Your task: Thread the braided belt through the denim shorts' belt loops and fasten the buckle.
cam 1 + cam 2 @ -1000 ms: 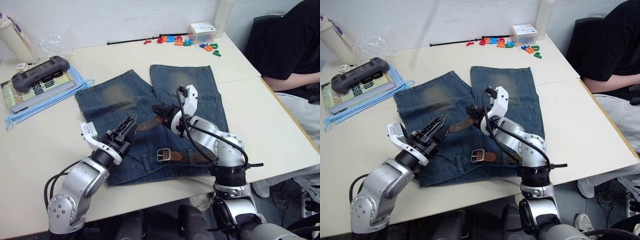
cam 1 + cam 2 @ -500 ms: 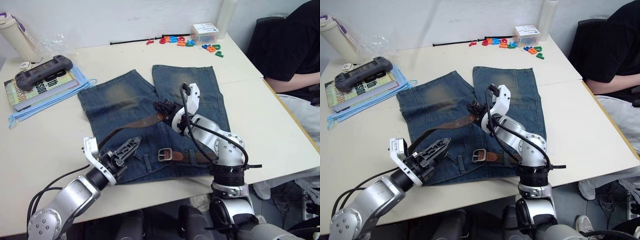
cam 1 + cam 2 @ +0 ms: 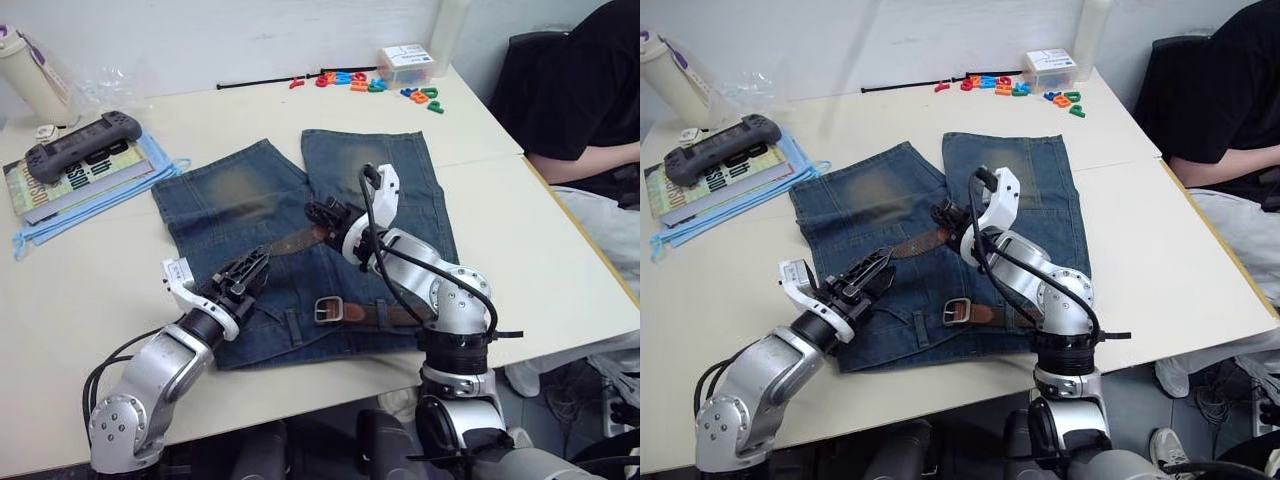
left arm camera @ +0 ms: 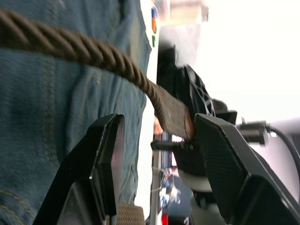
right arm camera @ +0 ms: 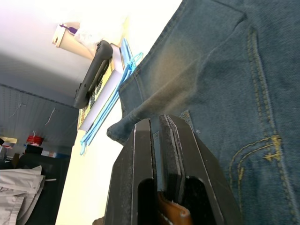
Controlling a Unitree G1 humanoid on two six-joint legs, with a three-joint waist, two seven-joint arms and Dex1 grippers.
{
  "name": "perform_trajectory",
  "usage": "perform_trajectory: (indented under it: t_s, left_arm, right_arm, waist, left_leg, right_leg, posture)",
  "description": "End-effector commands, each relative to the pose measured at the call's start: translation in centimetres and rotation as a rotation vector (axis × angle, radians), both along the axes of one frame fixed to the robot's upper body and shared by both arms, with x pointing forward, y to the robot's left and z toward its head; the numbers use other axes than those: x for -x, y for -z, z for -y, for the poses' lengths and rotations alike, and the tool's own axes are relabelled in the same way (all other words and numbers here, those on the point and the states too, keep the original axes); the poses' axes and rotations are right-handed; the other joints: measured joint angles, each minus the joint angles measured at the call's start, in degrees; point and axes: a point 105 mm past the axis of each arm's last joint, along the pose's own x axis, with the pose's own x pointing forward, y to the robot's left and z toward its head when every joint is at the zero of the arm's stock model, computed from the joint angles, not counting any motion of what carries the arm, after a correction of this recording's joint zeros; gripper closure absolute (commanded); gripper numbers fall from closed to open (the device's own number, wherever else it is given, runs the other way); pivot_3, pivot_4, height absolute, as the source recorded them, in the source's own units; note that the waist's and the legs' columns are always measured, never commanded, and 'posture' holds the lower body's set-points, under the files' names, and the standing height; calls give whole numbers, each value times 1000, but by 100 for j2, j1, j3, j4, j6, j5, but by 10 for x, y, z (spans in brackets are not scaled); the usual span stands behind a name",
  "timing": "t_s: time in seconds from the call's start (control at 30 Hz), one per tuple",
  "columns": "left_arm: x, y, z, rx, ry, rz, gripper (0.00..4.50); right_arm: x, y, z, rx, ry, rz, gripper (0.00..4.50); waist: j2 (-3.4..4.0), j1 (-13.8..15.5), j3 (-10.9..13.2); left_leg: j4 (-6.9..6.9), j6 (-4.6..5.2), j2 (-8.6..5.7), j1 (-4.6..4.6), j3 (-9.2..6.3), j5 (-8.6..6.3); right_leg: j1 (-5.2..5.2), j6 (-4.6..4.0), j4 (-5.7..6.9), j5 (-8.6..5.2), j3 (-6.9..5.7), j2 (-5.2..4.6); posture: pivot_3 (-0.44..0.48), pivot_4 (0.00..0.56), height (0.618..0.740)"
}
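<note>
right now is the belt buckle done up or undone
Undone. The silver buckle lies open on the shorts, and the right gripper holds the belt elsewhere.

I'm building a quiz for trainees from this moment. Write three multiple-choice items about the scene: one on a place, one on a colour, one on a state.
1. Where does the belt's silver buckle lie?
A. On the shorts, near the waistband
B. On the book at the table's left
C. Among the coloured letters at the far edge

2. What colour is the gamepad on the book?
A. Red
B. Dark grey
C. White

3. What is the right pincer doing?
A. Wide open over bare table
B. Shut on the belt
C. Holding the gamepad

Answers:
1 A: the buckle rests on the denim shorts, by the waistband.
2 B: the gamepad is dark grey, on the book.
3 B: the right pincer is closed with the braided belt between its fingers; the left pincer is open beside the belt.
</note>
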Motion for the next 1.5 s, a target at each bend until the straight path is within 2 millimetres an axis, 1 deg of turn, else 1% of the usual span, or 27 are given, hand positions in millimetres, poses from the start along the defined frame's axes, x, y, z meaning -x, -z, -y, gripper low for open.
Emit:
perform_trajectory:
  t_s: [0.03,0.17,0.2,0.27,0.33,0.4,0.43,0.53,0.7,0.77,0.8,0.83,0.93,0.97,1.03,1.2,1.27,1.37,1.5]
  left_arm:
    - [-2,-10,-3,22,-16,29,1792]
    - [-3,-12,-1,35,-20,25,1792]
    - [-3,-12,-2,40,-26,20,2033]
    - [-4,-13,-3,46,-34,19,2666]
    - [-4,-14,-3,50,-35,23,3584]
    - [-5,-13,-4,52,-37,22,4402]
    - [-5,-12,-5,53,-43,17,4466]
    - [-8,-9,-11,58,-59,13,4466]
    - [-9,-10,-15,64,-54,51,4466]
    - [-8,-13,-15,72,-42,77,4500]
    - [-8,-14,-15,80,-38,92,4500]
    - [-8,-15,-16,90,-37,104,4500]
    - [-7,-16,-18,96,-37,123,4500]
    - [-7,-16,-19,94,-36,126,4500]
    - [-4,-13,-24,74,-34,131,4500]
    - [5,-5,-40,14,-23,149,4500]
    - [11,0,-46,-23,-7,150,4500]
    - [20,2,-57,-61,6,167,4500]
    - [35,3,-77,-107,14,192,4500]
  right_arm:
    - [8,-16,-3,-34,-23,55,4500]
    - [8,-15,-3,-35,-23,54,4500]
    - [9,-15,-3,-36,-23,54,4500]
    - [8,-15,-3,-36,-22,54,4500]
    - [8,-16,-3,-37,-21,55,4500]
    - [8,-16,-3,-37,-20,56,4500]
    - [8,-16,-3,-36,-21,57,4500]
    - [10,-16,-4,-26,-32,62,4500]
    - [12,-20,-3,-49,-39,60,4500]
    - [12,-21,-1,-64,-38,60,3631]
    - [12,-22,1,-71,-34,57,3336]
    - [12,-22,2,-74,-28,54,2928]
    - [9,-20,8,-86,-2,32,1347]
    - [8,-20,9,-90,5,27,946]
    - [7,-18,19,-84,28,23,14]
    - [10,-12,41,-25,59,44,14]
    - [16,-6,49,82,45,91,14]
    - [32,4,53,263,-24,188,14]
    - [61,4,55,452,-143,392,14]
  waist:
    - [0,0,0]
    - [0,0,0]
    - [0,0,0]
    - [0,-4,0]
    - [0,-5,0]
    - [0,-1,0]
    - [0,-1,0]
    - [0,0,0]
    - [0,0,0]
    - [0,0,0]
    - [0,-3,0]
    - [0,-1,0]
    - [0,0,0]
    - [0,0,0]
    - [0,-1,0]
    - [0,-4,0]
    - [0,-3,0]
    - [0,1,0]
    - [1,-2,1]
  left_leg:
    - [0,0,0,0,0,0]
    - [0,0,-1,0,0,0]
    - [0,0,-1,0,0,0]
    - [0,0,0,0,-1,0]
    - [0,-1,0,0,-1,0]
    - [0,-1,0,0,-1,0]
    - [0,-1,0,0,-1,0]
    - [0,0,-1,0,-1,0]
    - [0,0,0,0,-1,0]
    - [-1,0,0,0,-1,0]
    - [-1,0,0,0,-1,0]
    - [-1,0,0,0,-1,0]
    - [-2,0,0,0,-1,0]
    - [-2,0,0,0,-1,0]
    - [-2,0,0,-1,-1,0]
    - [-6,1,0,-1,-1,-1]
    - [-7,2,1,-1,-1,-1]
    - [-8,6,1,-1,-1,-4]
    - [-11,8,3,1,0,-6]
  right_leg:
    - [0,0,-1,0,0,0]
    - [1,0,-2,0,-1,0]
    - [1,1,-2,0,0,0]
    - [1,1,-2,0,-1,0]
    - [1,1,-2,0,-1,1]
    - [1,1,-2,0,-1,1]
    - [1,1,-3,0,-1,1]
    - [2,1,-4,0,-1,1]
    - [1,1,-4,0,-2,1]
    - [1,1,-6,0,-2,1]
    - [2,1,-6,0,-2,1]
    - [1,1,-7,0,-2,1]
    - [2,1,-9,0,-3,1]
    - [2,1,-9,0,-3,1]
    - [2,1,-10,0,-3,1]
    - [3,1,-16,0,-3,1]
    - [3,1,-22,0,-3,1]
    - [3,0,-44,0,-4,1]
    - [4,0,-50,0,-5,2]
  posture:
    - [0,150,714]
    - [0,150,714]
    - [0,150,714]
    - [0,150,714]
    - [0,150,714]
    - [0,150,714]
    - [0,150,714]
    - [0,150,714]
    - [0,150,714]
    - [0,150,714]
    - [0,150,714]
    - [0,150,714]
    - [0,150,714]
    - [0,150,714]
    - [0,150,714]
    - [0,150,714]
    - [0,150,714]
    - [0,150,714]
    - [0,150,714]
